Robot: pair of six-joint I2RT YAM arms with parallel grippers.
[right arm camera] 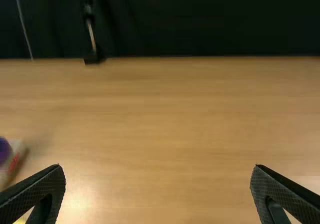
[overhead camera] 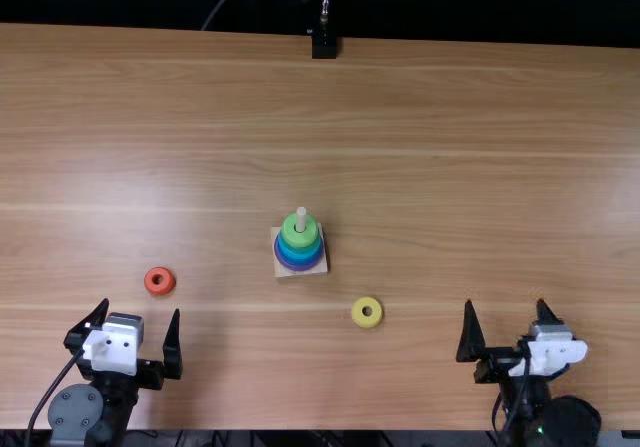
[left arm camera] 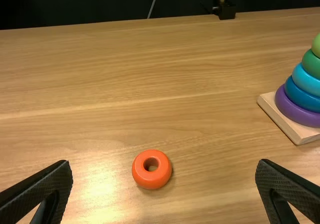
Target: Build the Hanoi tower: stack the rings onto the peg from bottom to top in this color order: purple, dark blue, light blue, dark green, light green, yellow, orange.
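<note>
Nearest in the top view, the left gripper (overhead camera: 141,307) and right gripper (overhead camera: 506,302) are spread wide, empty; the orange ring (overhead camera: 160,290) and yellow ring (overhead camera: 358,313) lie on the table (overhead camera: 450,167). Left wrist view: 5 rings stacked, purple ring (left arm camera: 295,111) lowest, light green ring (left arm camera: 317,46) uppermost. Right wrist view: part of the base (right arm camera: 9,171).

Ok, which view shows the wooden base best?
The top view: the base fits fully in frame under the rings. Left wrist view is closer but cuts it off; right wrist view catches a part.
</note>
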